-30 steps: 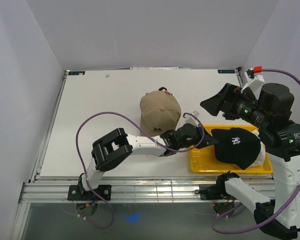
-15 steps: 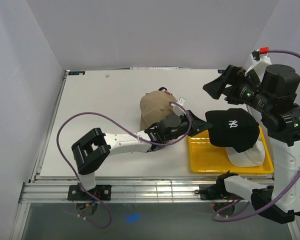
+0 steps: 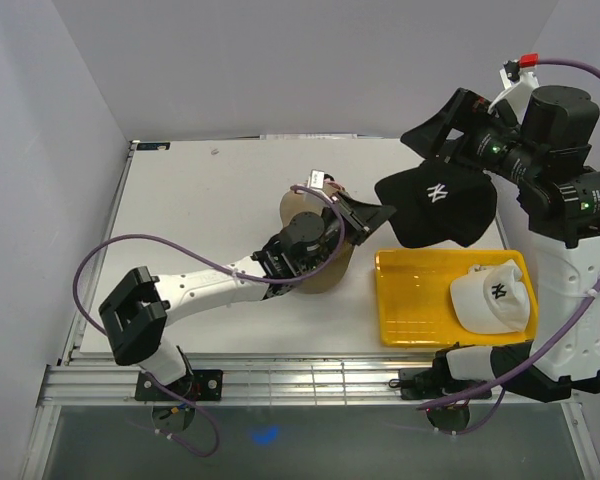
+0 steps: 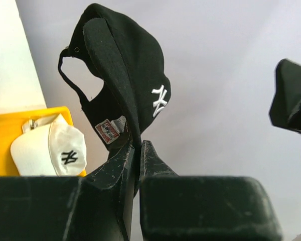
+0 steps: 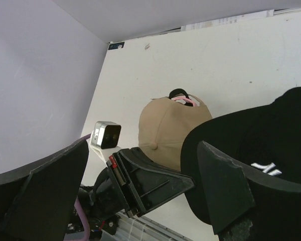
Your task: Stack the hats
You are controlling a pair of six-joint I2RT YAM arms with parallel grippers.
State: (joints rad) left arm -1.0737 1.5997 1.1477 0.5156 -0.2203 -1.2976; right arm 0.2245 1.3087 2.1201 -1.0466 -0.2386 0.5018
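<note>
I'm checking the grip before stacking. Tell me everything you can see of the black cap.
The black cap is soft dark fabric with a white embroidered logo on the front, a curved brim, a printed label on its underside and a strap gap at the back. It is held tilted in the air above the table. The left gripper is shut on the brim's edge.
</note>
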